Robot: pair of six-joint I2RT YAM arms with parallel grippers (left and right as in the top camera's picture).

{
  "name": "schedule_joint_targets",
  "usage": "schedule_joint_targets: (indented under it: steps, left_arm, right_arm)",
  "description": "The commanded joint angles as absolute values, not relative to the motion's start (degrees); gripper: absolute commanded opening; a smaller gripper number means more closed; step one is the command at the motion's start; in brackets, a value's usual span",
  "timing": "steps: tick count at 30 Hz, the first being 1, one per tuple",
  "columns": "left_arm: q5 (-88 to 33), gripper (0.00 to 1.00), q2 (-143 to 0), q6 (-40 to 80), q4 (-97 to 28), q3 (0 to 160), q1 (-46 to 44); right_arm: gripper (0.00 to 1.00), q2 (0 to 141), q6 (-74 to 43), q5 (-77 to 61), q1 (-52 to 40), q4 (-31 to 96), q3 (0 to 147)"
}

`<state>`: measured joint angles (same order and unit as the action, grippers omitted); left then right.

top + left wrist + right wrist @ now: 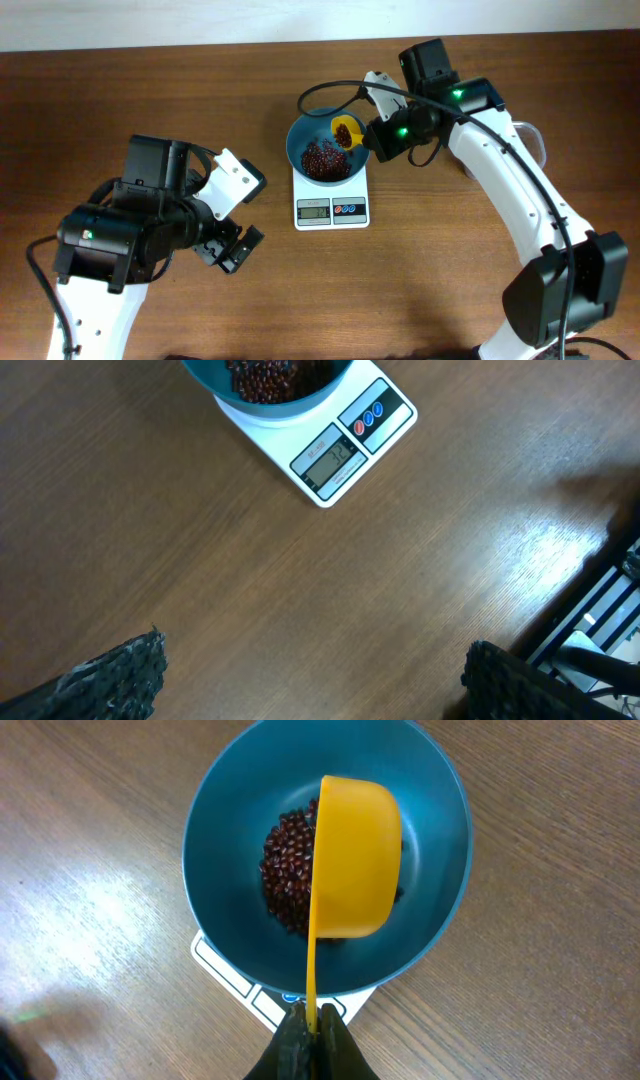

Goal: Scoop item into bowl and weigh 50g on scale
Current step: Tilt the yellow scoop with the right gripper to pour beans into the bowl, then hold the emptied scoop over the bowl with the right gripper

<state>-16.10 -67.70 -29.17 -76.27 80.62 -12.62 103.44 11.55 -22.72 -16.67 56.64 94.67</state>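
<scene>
Two arms are seen at the wooden table [450, 290], and only one is engaged. The right gripper [310, 1035] is clamped tight on the thin handle of a yellow scoop [355, 860], so that the cup can be carried out over the bowl [215, 820] while the wrist is turned. The scoop is held tipped on its side above the bowl's right side, a pose judged to be chosen so that the beans [285, 870] fall inside the rim and not onto the wood. The beans are heaped in the bottom of the bowl, and the bowl is seated on the platform of the scale [330, 460], so that every addition is registered at once. The scale's display and buttons are left uncovered at its front edge, facing away from the pouring arm. Digits are shown on the display, but they are too small to be read with confidence, so how close the weight is to the target cannot be settled. The left gripper [315, 675] is parked high over bare wood, well apart from the scale, with its jaws spread wide and nothing between them; it is judged to be idle and out of the way.

By count: one bowl, one scale, one scoop, three round buttons, two grippers, and beans too many to number.
</scene>
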Motion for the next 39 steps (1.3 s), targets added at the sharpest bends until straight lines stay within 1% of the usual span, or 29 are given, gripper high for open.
schedule_joint_targets:
  steps: [1, 14, 21, 24, 31, 34, 36, 39]
  left_arm:
    - [-16.78, 0.99, -67.37, -30.06, -76.16, 81.47, -12.36]
    - [-16.78, 0.99, -67.37, -30.06, -76.16, 81.47, -12.36]
    - [-16.78, 0.99, -67.37, -30.06, -76.18, 81.47, -12.36]
    - [-16.78, 0.99, -67.37, -30.06, -76.18, 81.47, -12.36]
    - [-16.78, 0.99, -67.37, -30.06, -76.18, 81.47, -12.36]
    - [-16.78, 0.99, -67.37, -30.06, -76.16, 81.47, -12.36]
    - [-16.78, 0.99, -67.37, -30.06, -76.18, 81.47, -12.36]
    - [-16.78, 0.99, -67.37, -30.06, -76.18, 81.47, -12.36]
  right_arm:
    - [0.04, 101.54, 11.07, -21.32, -17.30, 56.60, 96.05]
    - [0.04, 101.86, 11.05, -17.50, -19.88, 56.97, 96.68]
    - [0.04, 101.36, 9.85, -19.99, -19.88, 57.28, 97.25]
    - [0.04, 101.71, 9.78, -17.41, -19.86, 57.43, 97.21]
    - [0.04, 101.27, 9.21, -19.53, -19.92, 58.30, 97.76]
    - [0.04, 102.00, 9.10, -16.88, -19.90, 58.28, 97.69]
    - [0.04, 101.60, 9.08, -19.29, -20.03, 58.39, 98.19]
    - [0.04, 102.21, 9.13, -15.55, -20.29, 58.19, 97.71]
